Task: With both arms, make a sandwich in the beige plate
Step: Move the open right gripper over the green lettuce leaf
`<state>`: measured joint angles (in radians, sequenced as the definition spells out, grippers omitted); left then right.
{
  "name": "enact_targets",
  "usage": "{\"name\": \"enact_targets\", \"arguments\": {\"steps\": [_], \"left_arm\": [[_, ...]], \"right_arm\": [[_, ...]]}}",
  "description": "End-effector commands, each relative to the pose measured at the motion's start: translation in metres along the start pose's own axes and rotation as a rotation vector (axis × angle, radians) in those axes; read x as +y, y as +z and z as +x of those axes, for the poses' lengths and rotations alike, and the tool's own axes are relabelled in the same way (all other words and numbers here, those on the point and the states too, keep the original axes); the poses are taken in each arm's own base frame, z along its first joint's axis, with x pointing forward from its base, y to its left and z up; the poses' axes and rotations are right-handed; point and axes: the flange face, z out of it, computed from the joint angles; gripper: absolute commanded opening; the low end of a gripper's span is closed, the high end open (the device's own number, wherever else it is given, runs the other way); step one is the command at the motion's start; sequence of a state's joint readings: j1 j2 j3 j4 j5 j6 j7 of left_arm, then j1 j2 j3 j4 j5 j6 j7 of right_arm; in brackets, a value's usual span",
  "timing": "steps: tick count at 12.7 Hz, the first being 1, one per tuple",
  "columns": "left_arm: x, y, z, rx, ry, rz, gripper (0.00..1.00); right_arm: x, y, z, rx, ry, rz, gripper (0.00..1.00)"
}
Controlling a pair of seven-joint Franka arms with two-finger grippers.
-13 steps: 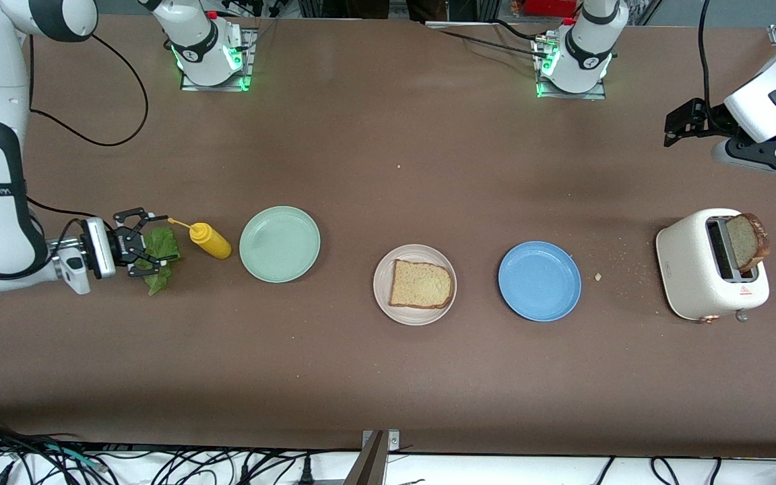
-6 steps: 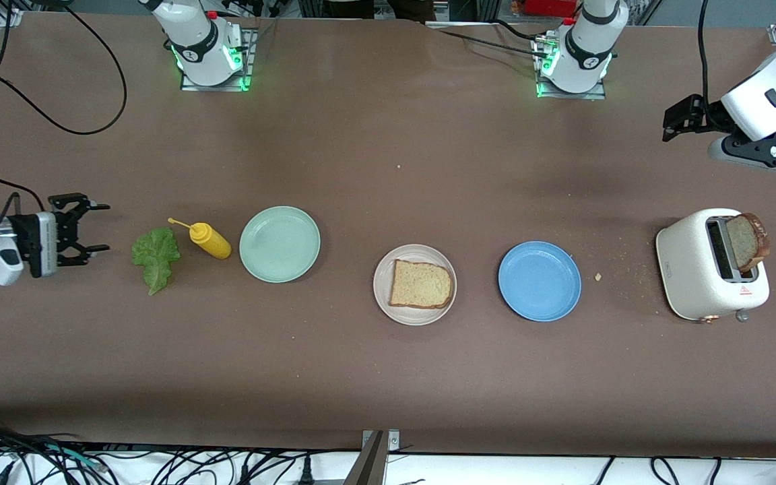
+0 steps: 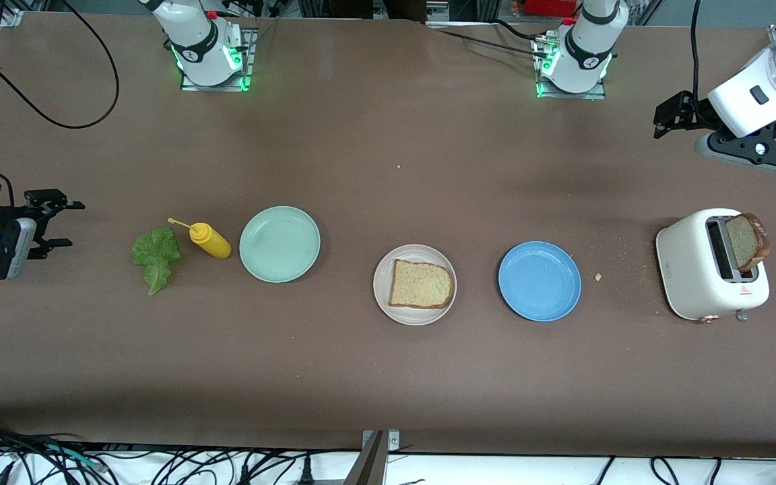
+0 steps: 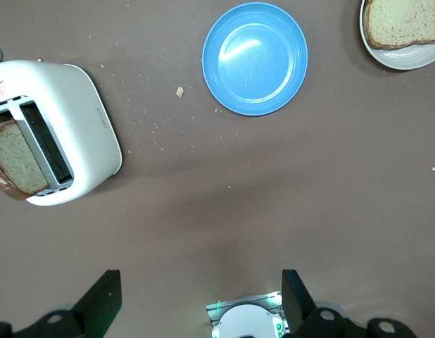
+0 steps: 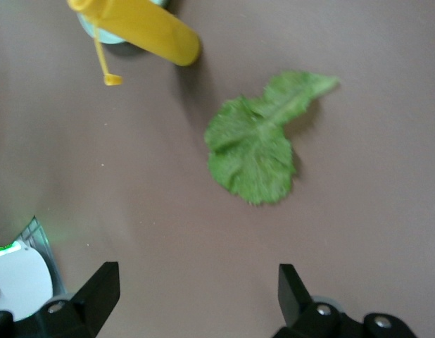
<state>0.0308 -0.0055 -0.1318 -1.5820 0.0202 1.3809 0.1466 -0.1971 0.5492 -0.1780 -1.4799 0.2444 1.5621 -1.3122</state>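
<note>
Task was early: one bread slice point(image 3: 421, 284) lay on the beige plate point(image 3: 382, 296), mid-table between the green plate point(image 3: 279, 244) and blue plate point(image 3: 539, 281). The lettuce point(image 3: 155, 256) lay flat on the table beside the mustard bottle point(image 3: 207, 240), toward the right arm's end, unheld. A second slice point(image 3: 746, 241) stood in the toaster point(image 3: 698, 263) at the left arm's end. Left to do, by judgement: lettuce onto the bread, then the toaster slice on top.

Right gripper point(image 3: 58, 222) hung over bare table near the lettuce, jaws spread, empty. Left gripper point(image 3: 671, 116) was up over the table near the toaster, jaws spread per its wrist view, empty.

Hard to see: the left gripper's fingertips were dark and small in the front view; both wrist views cut the fingers off at the edge; the right wrist view was blurred.
</note>
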Motion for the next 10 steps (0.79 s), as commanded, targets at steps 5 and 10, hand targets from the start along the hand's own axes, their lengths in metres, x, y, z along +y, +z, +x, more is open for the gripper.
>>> {"name": "enact_targets", "arguments": {"steps": [5,10], "left_arm": [[0.002,-0.009,-0.004,0.004,0.017,0.001,1.0],[0.002,-0.008,-0.003,0.004,0.019,0.001,1.0]], "right_arm": [[-0.022,-0.02,0.02,0.005,0.485,-0.179,1.0],[-0.029,-0.004,0.05,0.091,0.796,-0.268,1.0]]}}
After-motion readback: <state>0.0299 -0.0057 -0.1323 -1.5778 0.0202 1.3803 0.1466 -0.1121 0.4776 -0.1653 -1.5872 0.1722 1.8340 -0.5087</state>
